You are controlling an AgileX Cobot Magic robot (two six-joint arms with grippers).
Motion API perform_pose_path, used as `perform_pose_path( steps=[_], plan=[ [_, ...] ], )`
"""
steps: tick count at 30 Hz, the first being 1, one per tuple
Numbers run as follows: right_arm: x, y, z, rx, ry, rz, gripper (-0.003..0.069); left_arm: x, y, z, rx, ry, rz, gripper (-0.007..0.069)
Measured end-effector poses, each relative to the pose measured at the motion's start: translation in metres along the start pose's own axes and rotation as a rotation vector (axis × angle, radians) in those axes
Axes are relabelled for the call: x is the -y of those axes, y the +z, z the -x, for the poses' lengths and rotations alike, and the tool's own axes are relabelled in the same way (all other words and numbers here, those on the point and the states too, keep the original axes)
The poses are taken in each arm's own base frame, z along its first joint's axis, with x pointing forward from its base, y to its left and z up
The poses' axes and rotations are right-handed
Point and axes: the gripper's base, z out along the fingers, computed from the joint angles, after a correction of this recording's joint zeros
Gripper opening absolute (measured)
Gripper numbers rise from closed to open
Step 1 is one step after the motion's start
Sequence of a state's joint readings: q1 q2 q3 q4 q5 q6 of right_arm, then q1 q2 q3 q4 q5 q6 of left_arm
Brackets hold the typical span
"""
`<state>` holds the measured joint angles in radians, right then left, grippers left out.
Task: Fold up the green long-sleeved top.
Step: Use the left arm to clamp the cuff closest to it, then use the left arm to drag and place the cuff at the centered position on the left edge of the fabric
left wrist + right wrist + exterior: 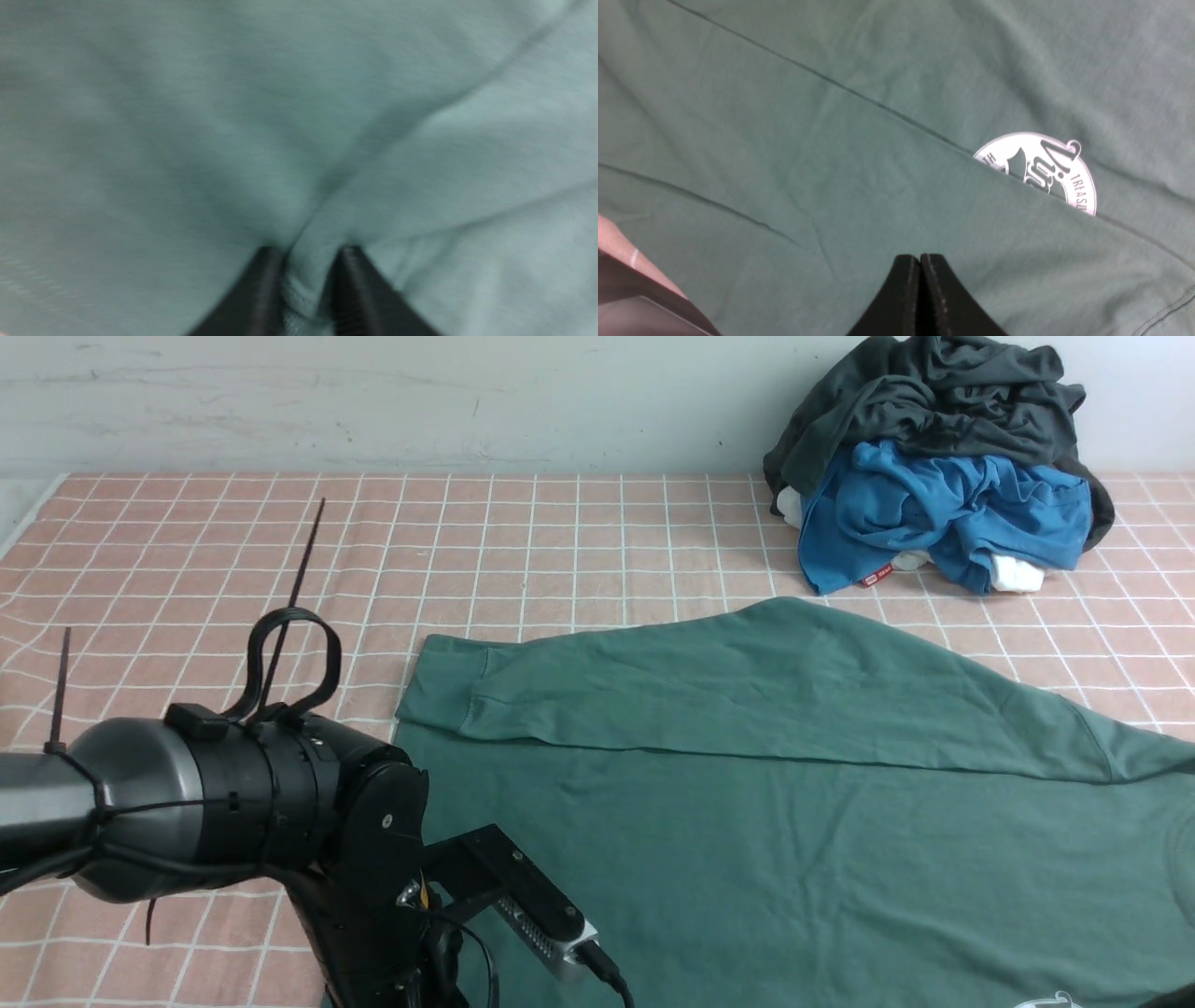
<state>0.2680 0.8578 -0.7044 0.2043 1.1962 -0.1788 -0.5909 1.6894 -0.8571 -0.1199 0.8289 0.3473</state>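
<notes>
The green long-sleeved top (747,784) lies spread flat over the near right part of the table. One sleeve is folded across its body, with the ribbed cuff (448,681) pointing left. In the left wrist view my left gripper (306,254) is closing on a bunched ridge of the green top (187,140), which lies between the two fingers. My right gripper (920,256) hovers shut and empty well above the green top (784,140), close to its round white print (1041,168). Neither gripper's jaws show in the front view.
A heap with a dark charcoal-grey garment (934,401) and a bright blue garment (943,513) sits at the far right by the wall. A pink checked cloth (280,541) covers the table. The bulky left arm (233,803) fills the near left corner.
</notes>
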Motion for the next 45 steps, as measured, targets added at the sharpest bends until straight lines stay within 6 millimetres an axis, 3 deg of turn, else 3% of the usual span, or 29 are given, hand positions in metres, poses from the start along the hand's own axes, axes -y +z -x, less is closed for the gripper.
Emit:
perform_pose_path(
  steps=[3, 9, 14, 15, 21, 27, 32, 38, 42, 45],
  plan=[
    [0.000, 0.000, 0.000, 0.003, 0.000, -0.001, -0.0014, 0.004, -0.001, 0.002, -0.030, 0.023, -0.012, 0.0039],
    [0.001, 0.000, 0.000, 0.004, -0.004, -0.008, -0.0014, 0.003, -0.020, 0.011, -0.061, 0.055, -0.001, 0.0028],
    [0.005, 0.000, 0.000, -0.002, -0.009, -0.052, -0.0014, -0.001, -0.051, 0.022, -0.006, 0.089, 0.065, 0.0028],
    [0.007, 0.000, 0.000, 0.002, 0.007, -0.080, -0.0014, -0.004, -0.066, 0.029, 0.032, 0.104, 0.102, 0.0028],
    [0.017, -0.002, 0.003, 0.034, 0.051, -0.184, -0.0007, -0.023, -0.111, 0.057, 0.157, 0.088, 0.184, 0.0030],
    [0.026, 0.003, 0.006, 0.006, 0.111, -0.272, 0.0056, -0.047, -0.129, 0.084, 0.194, 0.043, 0.207, 0.0030],
    [0.030, 0.010, 0.010, -0.018, 0.138, -0.293, 0.0137, -0.060, -0.123, 0.101, 0.191, 0.027, 0.209, 0.0030],
    [0.030, 0.011, 0.011, -0.013, 0.139, -0.294, 0.0202, -0.081, -0.097, 0.110, 0.137, -0.009, 0.191, 0.0041],
    [0.030, 0.011, 0.012, -0.003, 0.137, -0.293, 0.0211, -0.093, -0.085, 0.111, 0.125, -0.034, 0.188, 0.0082],
    [0.031, 0.014, 0.015, 0.006, 0.138, -0.293, 0.0213, -0.104, -0.078, 0.112, 0.138, -0.067, 0.194, 0.0177]
  ],
)
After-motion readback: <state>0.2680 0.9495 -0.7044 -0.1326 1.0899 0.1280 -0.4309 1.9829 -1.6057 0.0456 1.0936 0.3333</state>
